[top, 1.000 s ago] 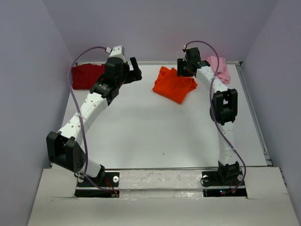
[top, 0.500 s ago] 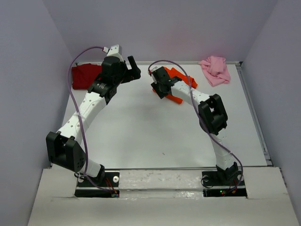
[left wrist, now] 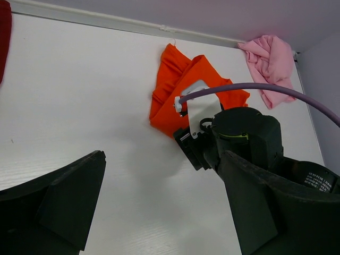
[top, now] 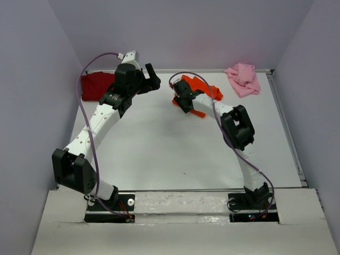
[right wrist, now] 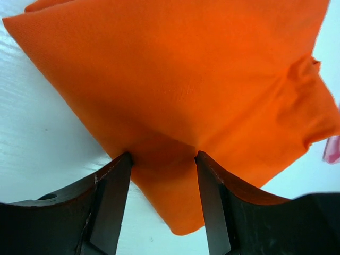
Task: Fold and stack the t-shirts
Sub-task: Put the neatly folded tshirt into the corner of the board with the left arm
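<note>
- right pincer [right wrist: 162, 159] has swung across the orange shirt [top: 207, 90], far-centre counter [top: 159, 149]; jaws part-open astride its edge, nothing pinched
- left pincer [top: 151, 79] unmoved, wide open, empty; grab looks next

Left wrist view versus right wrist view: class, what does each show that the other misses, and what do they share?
Only left wrist: the dark red t-shirt's edge, the left pincer wide open, the right arm's wrist from outside. Only right wrist: the right pincer close up, fingers apart on the orange t-shirt. Shared: orange t-shirt, white table, pale pink t-shirt, just a sliver in the right wrist view.
</note>
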Controlling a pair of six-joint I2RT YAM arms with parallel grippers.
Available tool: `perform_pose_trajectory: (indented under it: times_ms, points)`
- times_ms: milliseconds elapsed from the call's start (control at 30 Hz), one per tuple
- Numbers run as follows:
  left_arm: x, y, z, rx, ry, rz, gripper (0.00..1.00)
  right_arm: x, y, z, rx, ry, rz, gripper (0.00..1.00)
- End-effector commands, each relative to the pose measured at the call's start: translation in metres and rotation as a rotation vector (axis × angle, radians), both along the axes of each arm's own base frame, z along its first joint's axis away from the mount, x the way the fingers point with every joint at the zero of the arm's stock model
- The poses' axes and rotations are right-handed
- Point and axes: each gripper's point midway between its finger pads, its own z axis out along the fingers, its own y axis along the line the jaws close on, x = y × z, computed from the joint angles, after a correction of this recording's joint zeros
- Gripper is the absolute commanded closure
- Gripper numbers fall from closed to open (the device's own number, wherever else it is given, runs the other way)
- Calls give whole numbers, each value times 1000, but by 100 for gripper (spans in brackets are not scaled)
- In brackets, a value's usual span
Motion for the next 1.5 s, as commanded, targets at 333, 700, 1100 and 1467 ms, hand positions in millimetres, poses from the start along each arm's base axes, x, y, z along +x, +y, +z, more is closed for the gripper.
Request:
perform_pose_trajectory:
  times_ms: [333, 700, 1100, 1467]
  points:
    - [3, 0, 10, -28, -35, -14, 1, -14, 18, -62, 49, 118, 24, 40]
    - [11, 13, 4, -18, -24, 23, 1, -34, 31, -94, 194, 260, 41, 81]
    - [30, -1, -81, -30, 173, 15, 1, -112, -4, -38, 301, 328, -23, 100]
    - [25, -72, -194, -256, 452, -233, 1, -158, -28, -15, 348, 328, -66, 100]
